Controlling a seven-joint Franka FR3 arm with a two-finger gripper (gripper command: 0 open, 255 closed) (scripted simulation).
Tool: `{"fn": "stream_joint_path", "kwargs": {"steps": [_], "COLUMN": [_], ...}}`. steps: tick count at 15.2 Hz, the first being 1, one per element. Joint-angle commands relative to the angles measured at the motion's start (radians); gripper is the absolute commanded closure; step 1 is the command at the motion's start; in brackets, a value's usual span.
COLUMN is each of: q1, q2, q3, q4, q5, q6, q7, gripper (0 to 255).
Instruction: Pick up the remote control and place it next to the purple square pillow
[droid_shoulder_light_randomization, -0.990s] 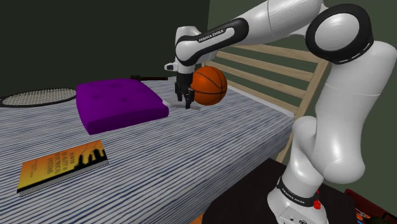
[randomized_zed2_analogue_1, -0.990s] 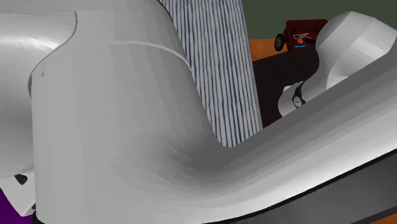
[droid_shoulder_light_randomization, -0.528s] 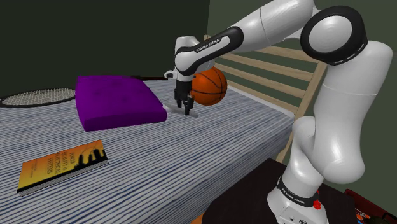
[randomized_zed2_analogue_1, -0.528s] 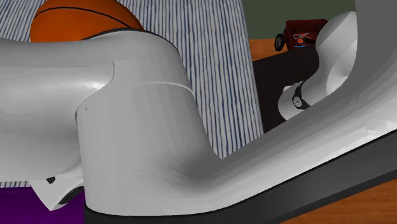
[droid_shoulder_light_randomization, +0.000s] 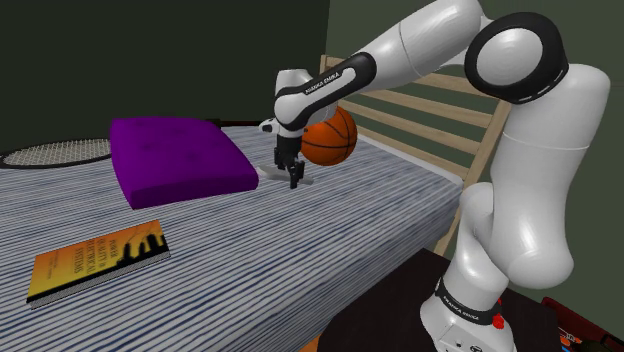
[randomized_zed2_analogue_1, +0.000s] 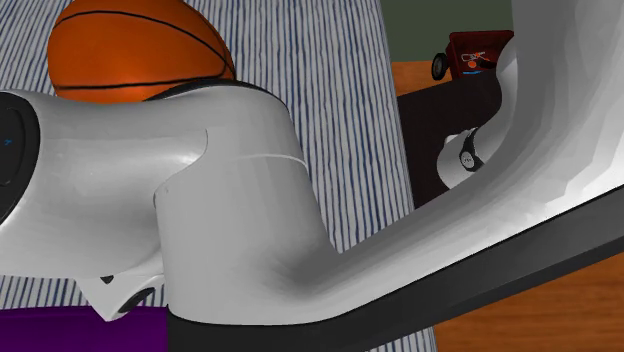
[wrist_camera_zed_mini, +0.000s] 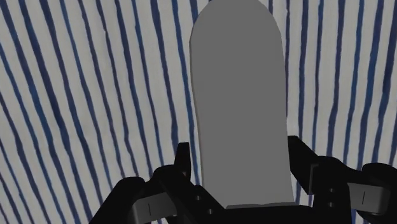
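Shoulder view, left to right: what's on the bed (droid_shoulder_light_randomization: 330, 235)?

A racket (droid_shoulder_light_randomization: 55, 152) at the far edge, a book (droid_shoulder_light_randomization: 95, 260) lying flat nearer the camera, then the purple pillow (droid_shoulder_light_randomization: 175, 160). Just beside the pillow's right edge hangs the gripper (droid_shoulder_light_randomization: 292, 172), pointing down, low over the striped bed. An orange ball (droid_shoulder_light_randomization: 330, 137) sits close behind it, by the slatted headboard (droid_shoulder_light_randomization: 430, 105). The arm (droid_shoulder_light_randomization: 540, 170) rises from the stand (droid_shoulder_light_randomization: 405, 300) at the lower right.

And the second exterior view?

A strip of the pillow (randomized_zed2_analogue_1: 50, 332) is at the lower left, with the ball (randomized_zed2_analogue_1: 130, 50) above it. The arm (randomized_zed2_analogue_1: 240, 200) runs across the middle, over the bed (randomized_zed2_analogue_1: 340, 120). At the right are the dark stand (randomized_zed2_analogue_1: 445, 110), a red wheeled toy (randomized_zed2_analogue_1: 478, 50) and orange floor (randomized_zed2_analogue_1: 575, 310).

Where's the remote?

In the wrist view: a plain grey remote (wrist_camera_zed_mini: 238, 95), rounded at its far end, lying along the gripper (wrist_camera_zed_mini: 239, 147) between the fingers (wrist_camera_zed_mini: 183, 159).

Is it held?

Yes. The fingers stand only as far apart as the remote is wide, one against each long side, with the striped bed (wrist_camera_zed_mini: 76, 95) behind. So the remote is at the gripper, just beside the pillow. Whether it touches the bed, I can't tell.
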Motion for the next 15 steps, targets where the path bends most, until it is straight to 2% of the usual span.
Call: {"fn": "stream_joint_path", "kwargs": {"steps": [1,5,6,11,15], "q1": [-0.001,-0.001,-0.001,-0.001,0.004], "q2": [0.007,0.007,0.006,0.007,-0.048], "q3": [0.000,0.000,0.000,0.000,-0.004], "q4": [-0.004,-0.004,-0.006,-0.004,0.067], "q5": [0.001,0.001,0.000,0.001,-0.033], "q6": [0.003,0.003,0.004,0.003,-0.116], "q7": [-0.001,-0.001,0.000,-0.001,0.023], "gripper": [255,255,0,0,0]}}
